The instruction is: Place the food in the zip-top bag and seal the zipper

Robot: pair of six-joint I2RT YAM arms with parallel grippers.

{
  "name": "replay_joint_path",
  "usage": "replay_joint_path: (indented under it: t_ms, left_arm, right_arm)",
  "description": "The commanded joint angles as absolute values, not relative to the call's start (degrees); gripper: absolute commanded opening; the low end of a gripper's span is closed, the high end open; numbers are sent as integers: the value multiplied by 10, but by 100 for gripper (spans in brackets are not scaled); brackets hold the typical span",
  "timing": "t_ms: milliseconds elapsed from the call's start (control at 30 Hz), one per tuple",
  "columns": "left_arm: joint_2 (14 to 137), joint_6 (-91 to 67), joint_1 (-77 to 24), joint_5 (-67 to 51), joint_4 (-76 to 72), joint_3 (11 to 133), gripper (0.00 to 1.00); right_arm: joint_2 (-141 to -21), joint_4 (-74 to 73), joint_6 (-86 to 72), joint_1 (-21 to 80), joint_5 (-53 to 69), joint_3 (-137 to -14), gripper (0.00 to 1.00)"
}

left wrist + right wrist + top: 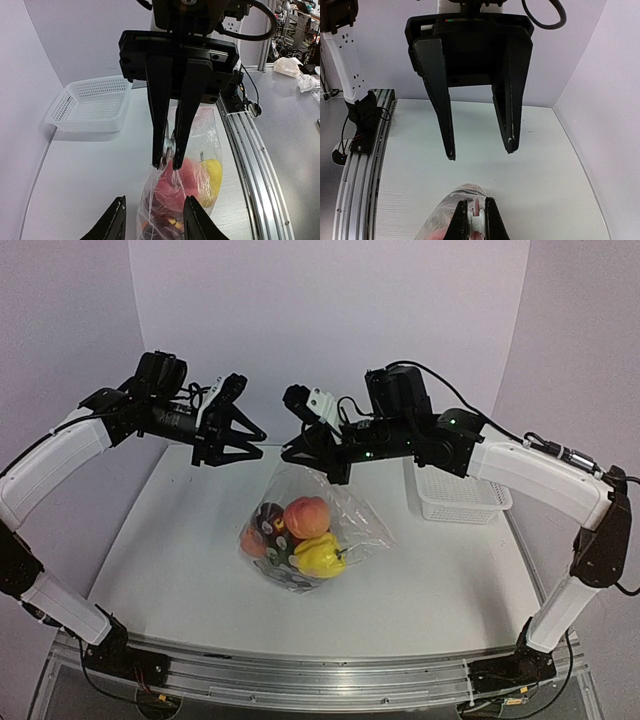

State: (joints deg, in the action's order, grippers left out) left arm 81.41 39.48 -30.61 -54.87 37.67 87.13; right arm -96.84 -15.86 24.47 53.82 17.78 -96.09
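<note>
The clear zip-top bag (358, 512) hangs above the table, held up by its top edge. Inside it are toy foods: a peach fruit (307, 515), a yellow pepper (320, 555), an orange piece (251, 541) and a dark purple one (272, 524). My right gripper (334, 474) is shut on the bag's bunched top edge; the right wrist view (476, 202) shows this too. The zipper strip is hidden in the pinched plastic. My left gripper (230, 452) is open and empty, left of the bag top and facing the right gripper. In the left wrist view its fingertips (119, 210) flank the bag (207, 130).
A white perforated basket (462, 504) stands empty at the back right, near the right arm; it also shows in the left wrist view (85, 122). An aluminium rail (300, 670) runs along the table's near edge. White walls close the back and sides.
</note>
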Motion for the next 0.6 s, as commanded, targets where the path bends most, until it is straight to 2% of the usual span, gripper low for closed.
replay_joint_path:
  t_ms: [0,300,567]
  left_arm:
    - [822,379,-324,-563,390,903,39]
    - [857,390,-346,-574,439,917,41]
    - [863,353,-363,-573,389,907,32]
  right_arm:
    - [-950,-150,250,540,237,-988,0]
    - [-951,-150,240,542,258,-1001,0]
    - [-959,-149,235,542,258,-1009,0]
